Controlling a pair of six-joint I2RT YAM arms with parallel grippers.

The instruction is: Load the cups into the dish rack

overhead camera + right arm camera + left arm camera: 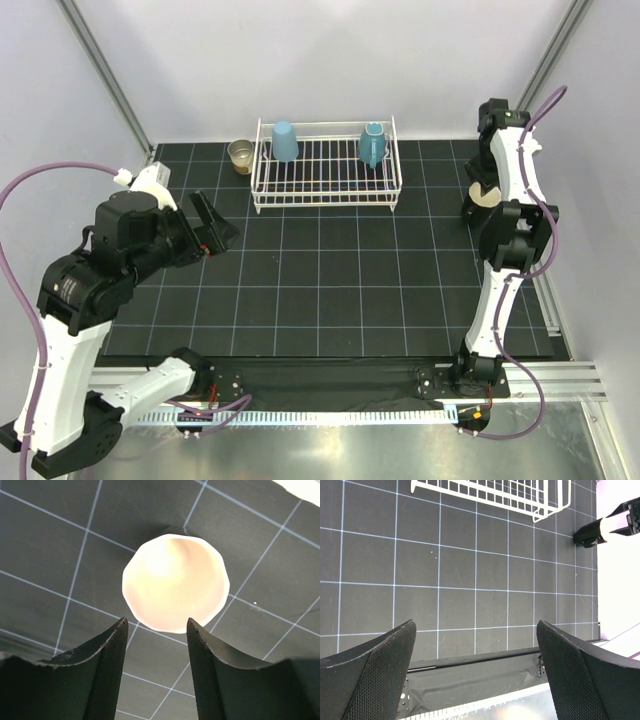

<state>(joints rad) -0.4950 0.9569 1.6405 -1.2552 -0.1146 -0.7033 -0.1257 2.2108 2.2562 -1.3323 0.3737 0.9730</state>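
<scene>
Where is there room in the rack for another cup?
The dish rack is bare between the light blue tumbler and the teal mug, and along its front row. It is crowded only near the back corners, where those two stand.

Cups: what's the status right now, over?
Left gripper open, empty. Right gripper open above the cream-lined cup, not gripping yet. Tumbler and mug in the rack; tan cup beside it. Nothing seen in the way.
</scene>
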